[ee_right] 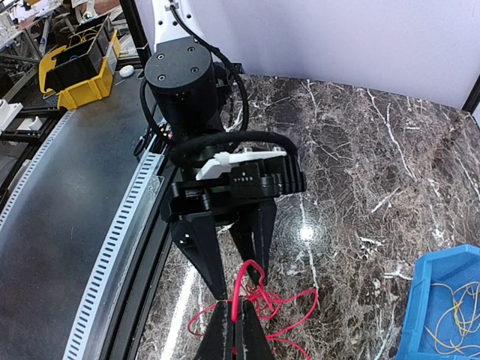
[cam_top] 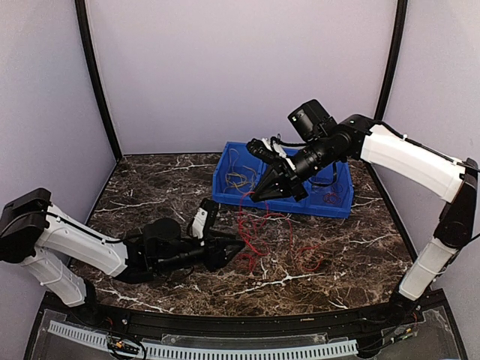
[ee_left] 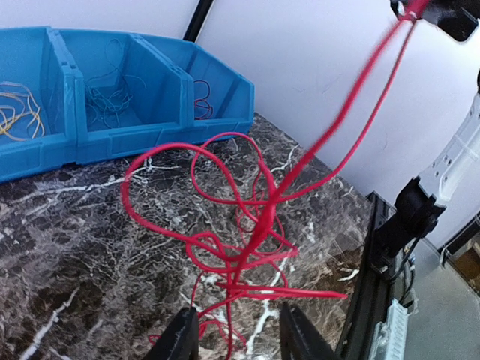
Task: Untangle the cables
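Mostly undone: thin red cables point(cam_top: 256, 229) hang knotted above the marbled counter point(cam_top: 150, 191) (others sit in the blue plastic bin point(cam_top: 337, 208)). Right tool point(cam_top: 261, 196) clamps one strand; left tool point(cam_top: 238, 247) has its jaws apart.

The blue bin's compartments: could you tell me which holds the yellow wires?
The leftmost compartment in the left wrist view, with yellow wires; the others hold blue and red.

Walls point(cam_top: 240, 67): 3 plain pale-lilac panels, back + both sides, matte.
Posts point(cam_top: 96, 82): black, slim, at back corners.
Surface point(cam_top: 165, 187): dark brown marble-look w/ white veins, glossy; bright light spot point(ee_right: 306, 232) reflected on it.
Near edge: black rail point(cam_top: 247, 324), white slotted strip point(cam_top: 247, 350) just below.
Beyond edge: yellow bin point(ee_right: 75, 94) on cluttered bench, room dim.
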### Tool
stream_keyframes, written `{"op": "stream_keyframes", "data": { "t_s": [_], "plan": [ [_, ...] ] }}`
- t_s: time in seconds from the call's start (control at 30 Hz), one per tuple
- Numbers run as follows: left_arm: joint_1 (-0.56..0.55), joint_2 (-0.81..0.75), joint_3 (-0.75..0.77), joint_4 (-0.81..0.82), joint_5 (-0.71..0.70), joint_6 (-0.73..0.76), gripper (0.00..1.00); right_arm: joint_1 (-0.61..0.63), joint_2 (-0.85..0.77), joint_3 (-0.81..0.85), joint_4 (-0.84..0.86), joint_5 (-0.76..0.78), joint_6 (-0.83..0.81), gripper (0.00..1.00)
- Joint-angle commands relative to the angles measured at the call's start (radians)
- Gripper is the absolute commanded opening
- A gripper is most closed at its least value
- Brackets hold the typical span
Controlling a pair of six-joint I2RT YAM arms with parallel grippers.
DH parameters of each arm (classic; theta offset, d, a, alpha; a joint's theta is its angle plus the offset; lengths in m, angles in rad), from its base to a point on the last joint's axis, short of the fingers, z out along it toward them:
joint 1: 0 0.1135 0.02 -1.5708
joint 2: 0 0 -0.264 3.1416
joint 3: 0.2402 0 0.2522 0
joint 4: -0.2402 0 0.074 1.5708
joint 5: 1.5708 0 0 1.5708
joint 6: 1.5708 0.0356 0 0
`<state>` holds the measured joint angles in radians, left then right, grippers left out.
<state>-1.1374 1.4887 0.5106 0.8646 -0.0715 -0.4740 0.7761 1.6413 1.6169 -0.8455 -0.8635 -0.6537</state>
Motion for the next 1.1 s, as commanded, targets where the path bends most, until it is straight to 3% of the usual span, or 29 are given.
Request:
{"op": "stream_keyframes", "data": {
  "t_s": [0.0,0.17,0.27,0.3,0.37,0.4,0.57,0.77,1.07],
  "plan": [
    [-0.004,0.019,0.01,-0.019,-0.022,-0.041,0.34,-0.004,-0.011,0.0,0.016,0.0,0.004,0.0],
    [-0.002,0.052,-0.002,0.046,-0.066,0.022,0.21,-0.005,-0.029,0.014,0.011,-0.015,0.011,0.0],
    [-0.002,0.099,0.014,0.096,-0.068,0.061,0.27,-0.005,-0.029,0.028,0.003,-0.024,0.012,0.0],
    [-0.001,0.11,0.021,0.098,-0.067,0.077,0.33,-0.005,-0.03,0.032,0.001,-0.026,0.014,0.0],
    [0.0,0.145,0.045,0.096,-0.065,0.096,0.34,-0.005,-0.031,0.037,-0.002,-0.026,0.014,0.0],
    [0.0,0.164,0.057,0.098,-0.064,0.102,0.32,-0.005,-0.033,0.039,-0.003,-0.025,0.014,0.0],
    [0.001,0.196,0.051,0.104,-0.062,0.123,0.03,-0.031,-0.052,0.052,-0.004,-0.029,0.02,0.0],
    [0.003,0.172,-0.029,0.123,-0.119,0.131,0.0,-0.176,-0.07,0.204,-0.038,-0.099,0.036,0.0],
    [0.027,0.075,-0.083,0.004,-0.198,0.126,0.0,-0.44,-0.156,0.378,0.045,-0.117,0.116,0.0]
  ]
}}
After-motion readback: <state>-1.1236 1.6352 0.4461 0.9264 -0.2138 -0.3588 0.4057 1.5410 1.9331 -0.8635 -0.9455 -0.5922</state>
